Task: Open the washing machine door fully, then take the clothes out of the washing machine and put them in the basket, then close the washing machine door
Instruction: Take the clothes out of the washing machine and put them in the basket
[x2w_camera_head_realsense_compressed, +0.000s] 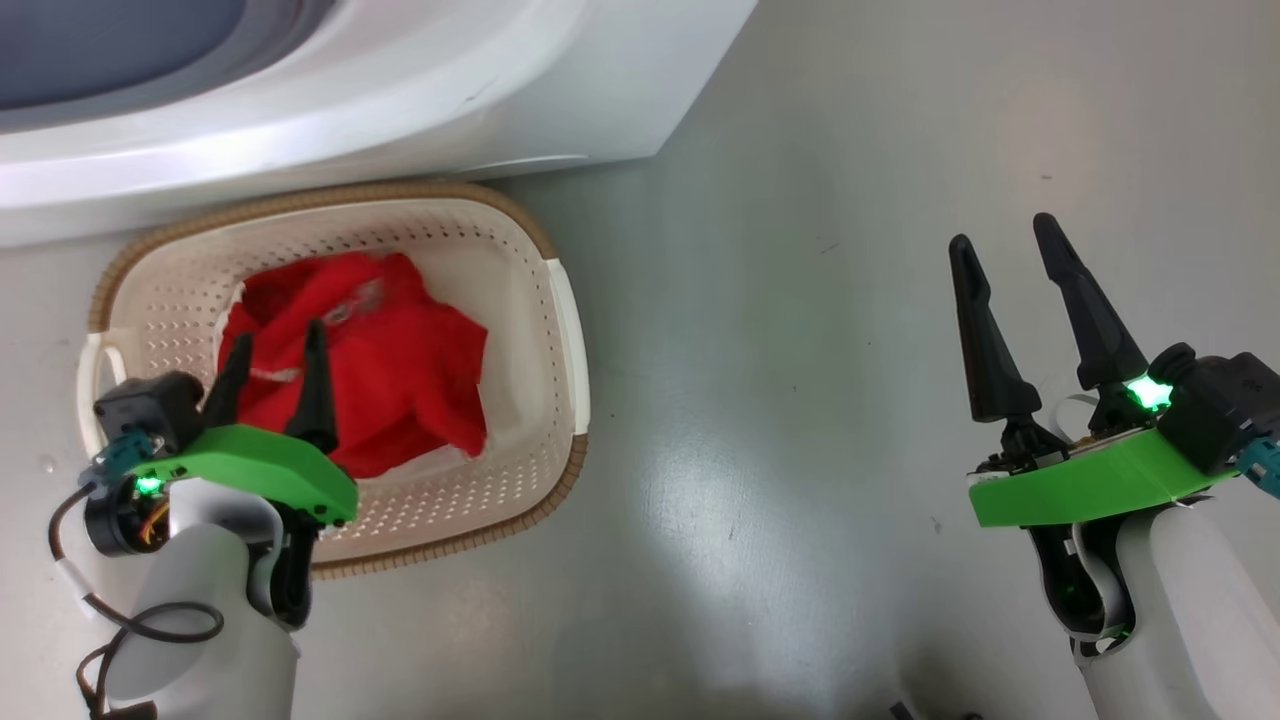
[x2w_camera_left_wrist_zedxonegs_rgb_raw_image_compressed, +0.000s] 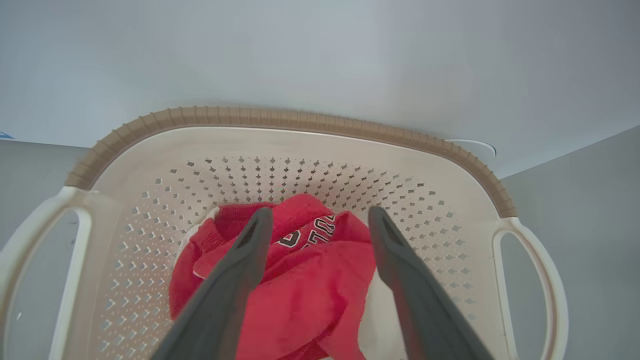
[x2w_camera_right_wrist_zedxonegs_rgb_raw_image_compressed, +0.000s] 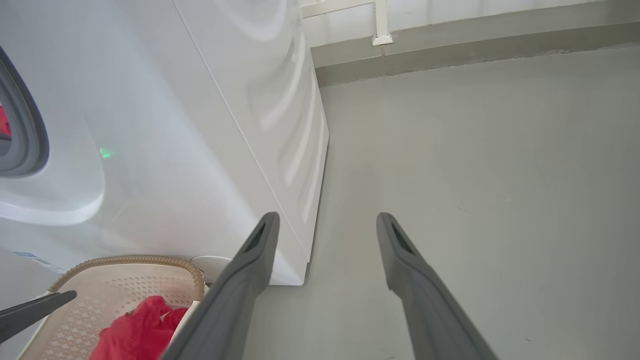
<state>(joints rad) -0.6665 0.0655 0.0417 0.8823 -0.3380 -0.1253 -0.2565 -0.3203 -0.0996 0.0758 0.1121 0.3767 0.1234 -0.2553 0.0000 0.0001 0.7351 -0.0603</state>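
The cream basket (x2w_camera_head_realsense_compressed: 562, 330) with its brown rim stands on the floor against the white washing machine (x2w_camera_head_realsense_compressed: 400, 90). Red clothes (x2w_camera_head_realsense_compressed: 400, 370) lie crumpled inside it, a white print showing in the left wrist view (x2w_camera_left_wrist_zedxonegs_rgb_raw_image_compressed: 310, 232). My left gripper (x2w_camera_head_realsense_compressed: 280, 335) hangs just above the pile, open, with nothing between its fingers (x2w_camera_left_wrist_zedxonegs_rgb_raw_image_compressed: 320, 212). My right gripper (x2w_camera_head_realsense_compressed: 1003, 232) is open over bare floor to the right (x2w_camera_right_wrist_zedxonegs_rgb_raw_image_compressed: 327, 216). A sliver of red (x2w_camera_right_wrist_zedxonegs_rgb_raw_image_compressed: 2, 122) shows inside the grey seal (x2w_camera_right_wrist_zedxonegs_rgb_raw_image_compressed: 30, 130). The washing machine door is out of view.
Grey floor (x2w_camera_head_realsense_compressed: 800, 400) spreads wide to the right of the basket and the machine. In the right wrist view the machine's side panel (x2w_camera_right_wrist_zedxonegs_rgb_raw_image_compressed: 280, 125) runs back to a wall base (x2w_camera_right_wrist_zedxonegs_rgb_raw_image_compressed: 450, 45). The basket's side handles (x2w_camera_left_wrist_zedxonegs_rgb_raw_image_compressed: 530, 280) stick out.
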